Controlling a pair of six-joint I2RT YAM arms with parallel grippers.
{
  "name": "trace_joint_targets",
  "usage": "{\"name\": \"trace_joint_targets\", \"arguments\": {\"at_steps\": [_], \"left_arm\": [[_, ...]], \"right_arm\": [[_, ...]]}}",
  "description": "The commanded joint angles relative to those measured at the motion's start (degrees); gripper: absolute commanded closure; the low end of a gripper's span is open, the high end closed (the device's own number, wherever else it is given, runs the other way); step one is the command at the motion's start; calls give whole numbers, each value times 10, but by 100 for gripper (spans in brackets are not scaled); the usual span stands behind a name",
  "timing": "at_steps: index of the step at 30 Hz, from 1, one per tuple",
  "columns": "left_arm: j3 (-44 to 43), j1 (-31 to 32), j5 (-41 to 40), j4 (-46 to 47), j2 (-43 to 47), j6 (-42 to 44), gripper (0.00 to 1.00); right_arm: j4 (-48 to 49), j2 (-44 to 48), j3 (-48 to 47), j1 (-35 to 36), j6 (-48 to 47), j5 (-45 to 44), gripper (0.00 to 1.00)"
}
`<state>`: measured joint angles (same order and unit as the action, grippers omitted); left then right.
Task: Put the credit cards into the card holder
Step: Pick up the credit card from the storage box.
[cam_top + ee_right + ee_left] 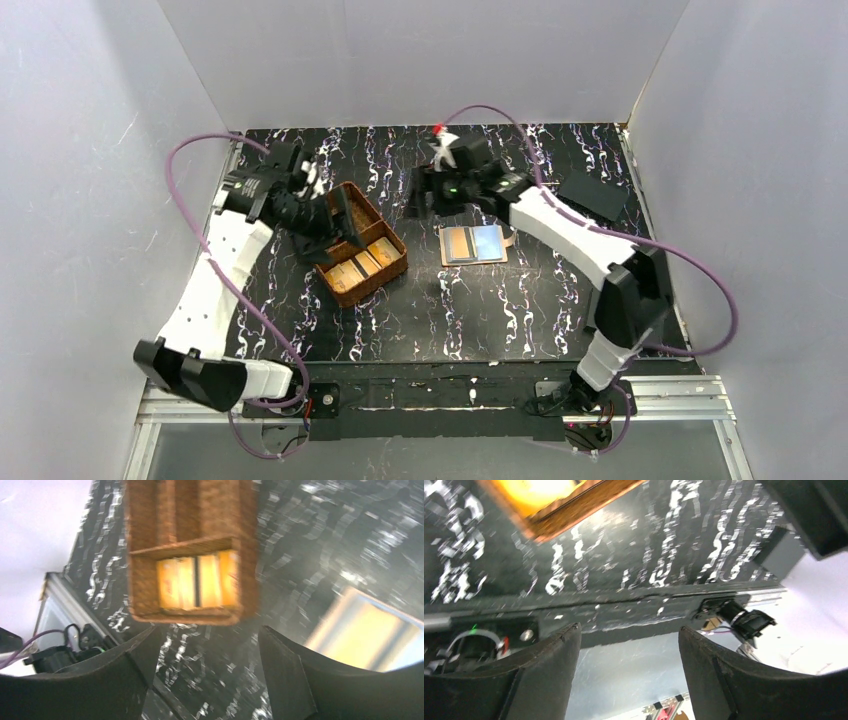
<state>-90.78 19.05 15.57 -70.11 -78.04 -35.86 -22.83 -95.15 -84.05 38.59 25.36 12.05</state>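
The card holder (474, 244) lies open at mid-table (480, 310), with a tan and a bluish card on it. Further credit cards (362, 265) sit in the woven tray's (380, 222) near compartment. The left gripper (629, 635) and right gripper (207, 635) both have their fingers wide apart and hold nothing.

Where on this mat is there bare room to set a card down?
Widest bare patch: the near strip of mat, in front of the woven tray and the card holder. A narrow gap runs between tray and holder. Crowded: the far side, with the left pincer over the tray and the right pincer just beyond the holder.
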Motion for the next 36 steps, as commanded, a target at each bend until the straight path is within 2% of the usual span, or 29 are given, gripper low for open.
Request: {"name": "trace_joint_targets", "arguments": {"at_steps": [1, 5, 10, 12, 13, 15, 18, 27, 36], "left_arm": [[37, -62, -51, -147, 27, 50, 30], [56, -129, -31, -166, 43, 29, 32], [29, -201, -11, -190, -2, 17, 32], [44, -247, 35, -180, -24, -1, 33], [61, -260, 65, -168, -34, -19, 39], [95, -267, 112, -133, -47, -58, 43], [133, -267, 143, -90, -47, -110, 43], [228, -267, 103, -53, -18, -163, 47], [237, -267, 101, -41, -44, -165, 46]], "right_arm": [[-10, -98, -113, 69, 5, 9, 22], [44, -189, -172, 90, 71, 52, 29], [43, -302, -274, 109, 122, 106, 40], [59, -325, -284, 113, 134, 122, 43], [66, -334, -281, 115, 142, 132, 46], [79, -347, -268, 118, 151, 149, 50], [87, -351, -248, 126, 141, 159, 51], [103, -373, -220, 133, 131, 180, 53], [99, -394, -230, 134, 125, 184, 53]]}}
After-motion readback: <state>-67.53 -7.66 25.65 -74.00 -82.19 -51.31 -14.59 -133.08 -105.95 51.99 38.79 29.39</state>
